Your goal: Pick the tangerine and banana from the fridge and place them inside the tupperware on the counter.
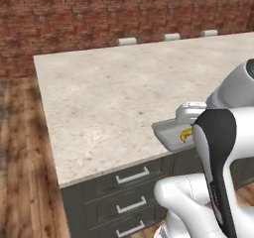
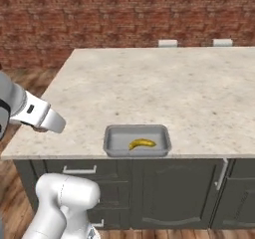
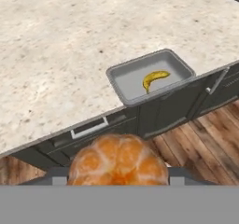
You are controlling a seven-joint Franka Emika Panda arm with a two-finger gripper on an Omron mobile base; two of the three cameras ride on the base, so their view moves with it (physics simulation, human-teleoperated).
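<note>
The brick wall (image 2: 124, 14) runs across the back of both base views, with wooden floor (image 1: 22, 148) below it at the left and under the drawer fronts. In front of the wall the counter (image 2: 149, 88) spreads wide, beige and speckled, over dark grey drawers (image 1: 126, 195) with silver handles; three pale chair backs (image 1: 127, 41) peek above its far edge. The white arm (image 1: 218, 152) rises in the lower right of the left base view and partly covers the near counter edge there; in the right base view it stands at the lower left, beside the counter's left end.

The tupperware (image 2: 112, 138) sits on the counter right at its near edge, a shallow grey tray with a raised rim; in the hand view it lies up and to the right, just above the cabinet fronts. The banana (image 2: 142, 143) lies flat inside it, near the middle of the tray floor, curved and yellow, not touching the rim as far as can be seen.

The tangerine (image 3: 118, 160) fills the bottom middle of the hand view, held in the claw (image 3: 116, 177), whose fingers are clamped against its two sides. In that view the fruit hangs off the counter's near edge, over the drawers and floor, well apart from the tupperware
</note>
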